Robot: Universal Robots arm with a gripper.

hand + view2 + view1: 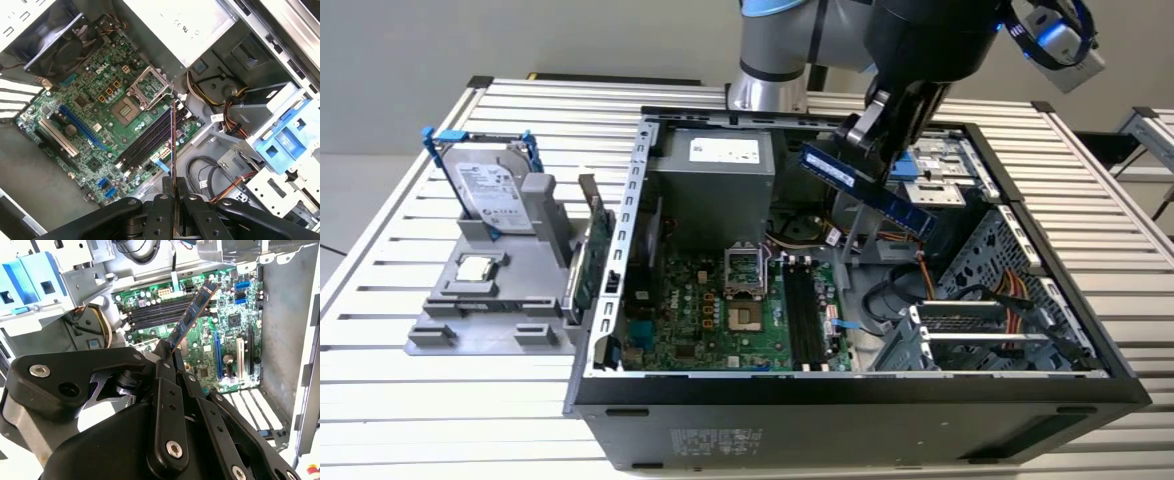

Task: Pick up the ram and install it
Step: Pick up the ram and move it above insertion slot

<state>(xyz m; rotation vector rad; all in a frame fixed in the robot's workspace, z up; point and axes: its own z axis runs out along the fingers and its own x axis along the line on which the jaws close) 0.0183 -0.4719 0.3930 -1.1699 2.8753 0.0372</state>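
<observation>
The ram (874,192) is a long narrow dark stick with blue-tinted chips, held tilted in the air over the open computer case (607,300). My gripper (858,148) is shut on the middle of it, above the case's back right part in the exterior view. In the second wrist view the ram (192,315) slants out from the fingertips (165,365) over the motherboard. In the first wrist view the ram (173,135) shows edge-on, running from the gripper (173,186) toward the black memory slots (147,140). The memory slots (803,315) lie well below the stick, apart from it.
A silver hard drive in a blue-trimmed frame (494,190) and a green expansion card (594,262) stand on a grey holder at the exterior view's left. Inside the case are the power supply (714,180), the CPU socket (744,270), a drive cage (987,310) and orange cables (927,275).
</observation>
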